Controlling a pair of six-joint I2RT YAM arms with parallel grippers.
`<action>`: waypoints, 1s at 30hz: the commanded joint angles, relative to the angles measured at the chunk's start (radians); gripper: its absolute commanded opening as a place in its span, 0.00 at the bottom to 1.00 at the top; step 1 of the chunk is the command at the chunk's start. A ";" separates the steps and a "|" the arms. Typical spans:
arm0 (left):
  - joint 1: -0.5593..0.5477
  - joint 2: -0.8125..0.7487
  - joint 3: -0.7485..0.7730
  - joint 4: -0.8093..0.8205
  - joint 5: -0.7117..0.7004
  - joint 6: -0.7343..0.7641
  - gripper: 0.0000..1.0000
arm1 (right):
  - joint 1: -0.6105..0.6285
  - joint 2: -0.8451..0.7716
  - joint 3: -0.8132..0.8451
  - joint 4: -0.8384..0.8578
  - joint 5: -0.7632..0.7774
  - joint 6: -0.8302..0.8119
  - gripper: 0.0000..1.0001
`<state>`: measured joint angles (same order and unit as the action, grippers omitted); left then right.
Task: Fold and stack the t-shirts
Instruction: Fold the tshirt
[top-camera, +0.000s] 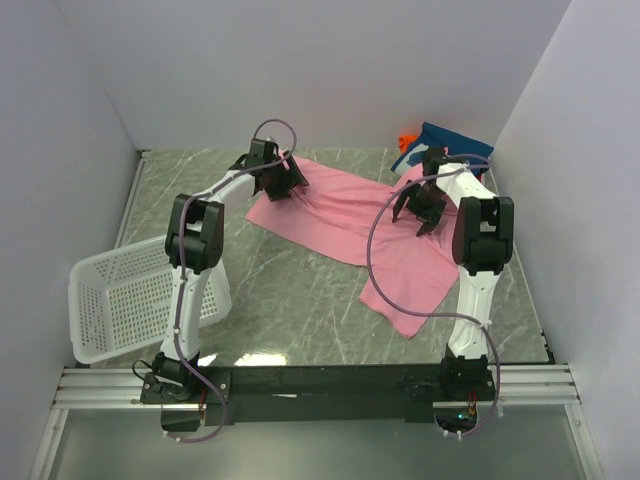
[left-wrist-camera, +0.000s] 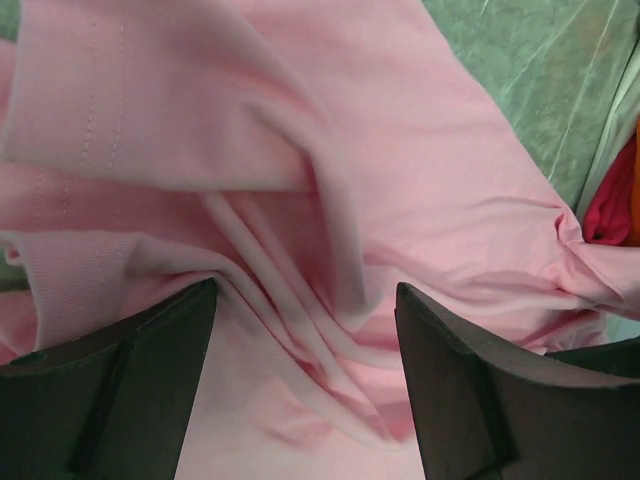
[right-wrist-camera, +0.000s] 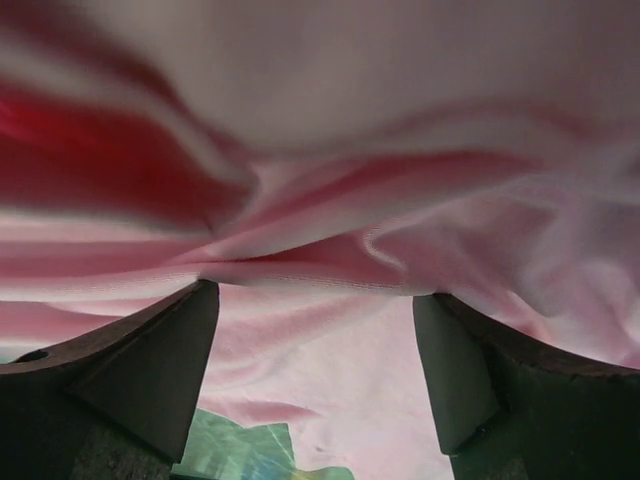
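Note:
A pink t-shirt lies spread and wrinkled across the back and right of the table. My left gripper is open and pressed down on the shirt's far left part. In the left wrist view its fingers straddle raised folds of the pink cloth. My right gripper is open and low over the shirt's right part. In the right wrist view a ridge of pink cloth lies across the fingertips, and the jaws are not closed on it.
A white mesh basket stands upright at the left front. Folded blue cloth with something orange beside it sits in the far right corner; red and orange cloth shows at the left wrist view's right edge. White walls enclose the table.

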<state>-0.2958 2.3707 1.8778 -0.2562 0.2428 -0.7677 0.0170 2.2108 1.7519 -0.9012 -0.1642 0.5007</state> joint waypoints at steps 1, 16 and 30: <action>-0.002 0.038 0.061 -0.066 0.016 0.045 0.79 | -0.012 0.066 0.096 0.005 0.054 -0.016 0.84; 0.029 -0.304 -0.235 -0.354 -0.519 -0.108 0.78 | -0.043 0.021 0.172 0.034 -0.034 -0.040 0.84; 0.049 -0.255 -0.207 -0.522 -0.599 -0.216 0.61 | -0.043 0.000 0.124 0.050 -0.051 -0.057 0.84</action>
<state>-0.2489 2.1139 1.6501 -0.7486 -0.3256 -0.9546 -0.0158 2.2765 1.8900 -0.8936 -0.2081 0.4694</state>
